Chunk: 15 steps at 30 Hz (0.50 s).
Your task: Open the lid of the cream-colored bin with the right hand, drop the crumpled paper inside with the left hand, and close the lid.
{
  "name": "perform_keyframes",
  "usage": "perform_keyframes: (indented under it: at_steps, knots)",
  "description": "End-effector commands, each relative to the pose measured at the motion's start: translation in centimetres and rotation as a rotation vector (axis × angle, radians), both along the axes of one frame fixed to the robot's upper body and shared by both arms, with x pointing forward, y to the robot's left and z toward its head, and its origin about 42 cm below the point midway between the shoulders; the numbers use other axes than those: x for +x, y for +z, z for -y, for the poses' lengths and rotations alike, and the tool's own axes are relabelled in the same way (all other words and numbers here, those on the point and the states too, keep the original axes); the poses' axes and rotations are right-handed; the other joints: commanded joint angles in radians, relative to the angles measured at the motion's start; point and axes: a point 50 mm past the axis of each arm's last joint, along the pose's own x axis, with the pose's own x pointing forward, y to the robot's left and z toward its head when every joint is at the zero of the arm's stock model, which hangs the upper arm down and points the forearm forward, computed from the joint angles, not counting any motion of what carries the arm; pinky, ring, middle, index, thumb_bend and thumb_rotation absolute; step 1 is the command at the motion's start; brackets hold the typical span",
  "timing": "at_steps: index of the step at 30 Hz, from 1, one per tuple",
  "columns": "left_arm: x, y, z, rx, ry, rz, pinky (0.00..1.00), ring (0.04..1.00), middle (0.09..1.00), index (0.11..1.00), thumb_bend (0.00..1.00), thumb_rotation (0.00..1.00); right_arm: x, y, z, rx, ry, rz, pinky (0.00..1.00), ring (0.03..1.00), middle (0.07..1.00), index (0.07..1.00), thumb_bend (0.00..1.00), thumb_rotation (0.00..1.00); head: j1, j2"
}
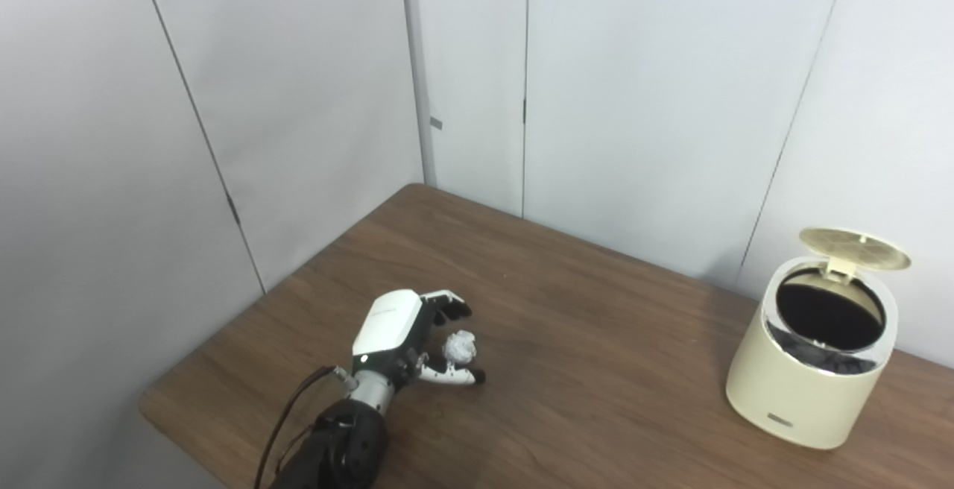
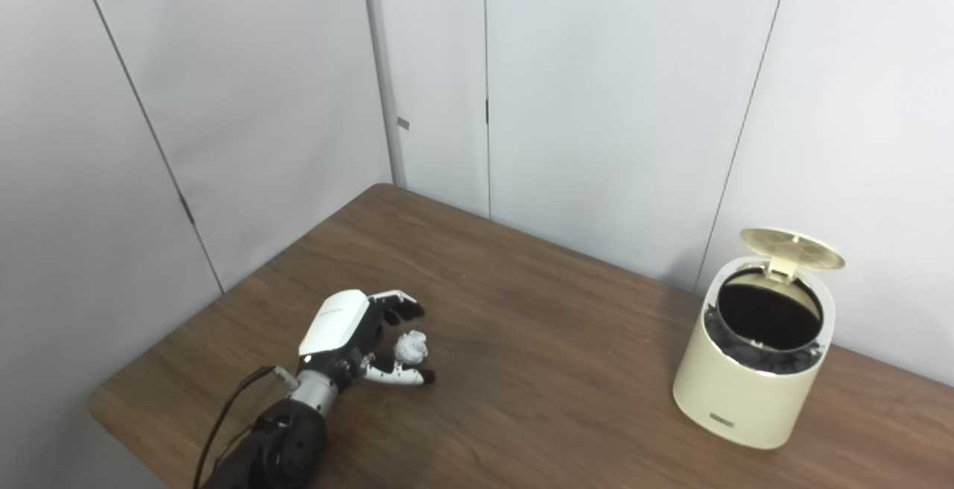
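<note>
The crumpled white paper [image 1: 460, 346] lies on the brown table [image 1: 596, 340] at the left. My left hand [image 1: 406, 336] rests around it, curled fingers [image 1: 447, 304] just beyond it and the thumb [image 1: 456, 376] on its near side. A small gap shows between fingers and paper, so the hand is open. The cream-colored bin [image 1: 809, 370] stands at the table's right, far from the hand. Its round lid [image 1: 854, 247] is tipped up at the back, and the dark bag-lined inside [image 1: 829, 316] shows. My right hand is out of sight.
Grey wall panels [image 1: 298, 101] close in behind the table on the left and at the back. The table's left corner edge [image 1: 149, 403] is near my left forearm. Bare wood stretches between the paper and the bin.
</note>
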Motion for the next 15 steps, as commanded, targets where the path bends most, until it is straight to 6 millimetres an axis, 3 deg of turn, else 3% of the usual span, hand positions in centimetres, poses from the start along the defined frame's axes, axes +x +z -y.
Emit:
perform_keyframes:
  at_steps: [1, 5, 6, 8, 15]
  knots:
    - [0.2, 0.7, -0.3, 0.012, -0.002, -0.009, 0.52, 0.571, 0.603, 0.616, 1.00, 0.08, -1.3, -0.7, 1.4, -0.048, -0.025, -0.034, 0.76, 0.850, 0.849, 0.853, 0.86, 0.95, -0.002, 0.001]
    - [0.1, 0.7, 0.2, 0.019, -0.002, -0.018, 0.44, 0.492, 0.523, 0.554, 1.00, 0.01, -1.5, -0.6, 1.3, -0.043, -0.029, -0.035, 0.75, 0.850, 0.850, 0.852, 0.85, 0.94, -0.002, 0.005]
    - [0.2, 0.5, 0.2, 0.025, 0.001, -0.019, 0.42, 0.467, 0.498, 0.521, 0.77, 0.03, -1.5, -0.5, 1.3, -0.037, -0.027, -0.034, 0.73, 0.847, 0.847, 0.849, 0.85, 0.94, -0.003, 0.004]
    - [0.2, 0.2, 0.1, 0.033, 0.005, -0.022, 0.41, 0.444, 0.462, 0.524, 0.57, 0.01, -1.6, -0.5, 1.2, -0.028, -0.025, -0.031, 0.71, 0.847, 0.846, 0.846, 0.85, 0.93, -0.005, 0.005]
    - [0.4, -0.5, 0.5, 0.040, 0.012, -0.024, 0.32, 0.358, 0.430, 0.513, 0.52, 0.00, -1.5, -0.7, 1.3, -0.032, -0.028, -0.033, 0.72, 0.847, 0.845, 0.848, 0.86, 0.94, -0.012, 0.004]
